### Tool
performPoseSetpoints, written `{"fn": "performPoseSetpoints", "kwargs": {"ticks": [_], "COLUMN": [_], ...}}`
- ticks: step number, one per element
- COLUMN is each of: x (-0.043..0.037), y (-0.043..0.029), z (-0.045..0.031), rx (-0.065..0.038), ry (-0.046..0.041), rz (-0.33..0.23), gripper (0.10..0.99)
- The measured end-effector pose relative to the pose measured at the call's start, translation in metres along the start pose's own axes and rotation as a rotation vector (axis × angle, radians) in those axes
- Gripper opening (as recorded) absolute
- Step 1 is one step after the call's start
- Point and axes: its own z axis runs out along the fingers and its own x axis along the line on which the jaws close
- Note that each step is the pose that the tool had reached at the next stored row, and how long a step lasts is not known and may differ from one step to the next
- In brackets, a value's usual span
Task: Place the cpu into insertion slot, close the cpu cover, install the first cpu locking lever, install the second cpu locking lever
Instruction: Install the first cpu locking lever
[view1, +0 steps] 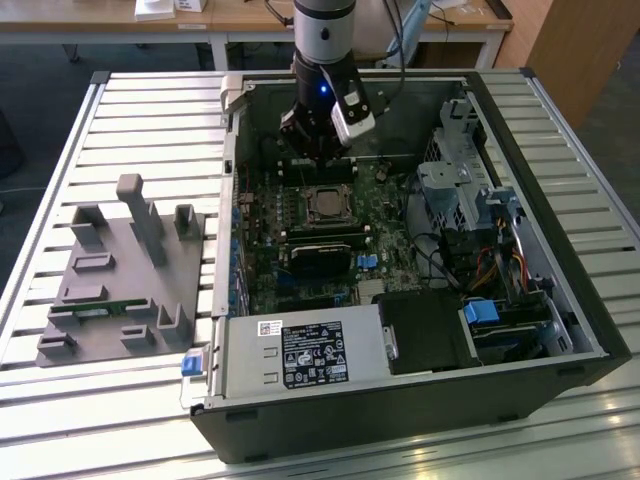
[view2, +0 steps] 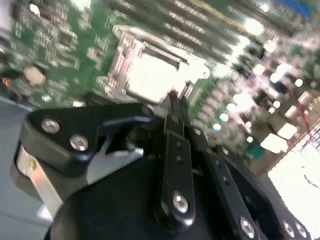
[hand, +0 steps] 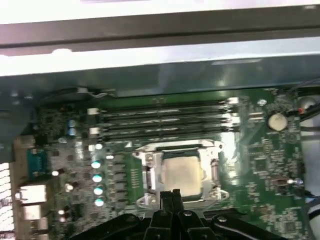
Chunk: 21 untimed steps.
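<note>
Our black gripper (hand: 170, 194), fingers clenched on nothing, hovers above the socket; the dull silver-grey square cpu (hand: 181, 173) seems seated under the thin silver frame cover (hand: 150, 159), levers probably left.

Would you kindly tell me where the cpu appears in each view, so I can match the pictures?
Exterior view: the cpu sits mid-motherboard, just below the tool.
First wrist view: the cpu is low centre, above the tool's tips.
Second wrist view: the cpu is upper centre.
Shared landmark: the silver cpu cover framing it.
</note>
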Motion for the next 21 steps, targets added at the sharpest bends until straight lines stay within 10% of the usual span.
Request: {"fn": "performPoseSetpoints", "kwargs": {"ticks": [9,21], "x": [0.0263,0.0416], "y": [0.0014,0.0059], "z": [-0.0001,0.001], "rx": [0.0,-0.002], "ry": [0.0001,0.0009], "rz": [-0.002,-0.046], "gripper": [0.106,0.106]}}
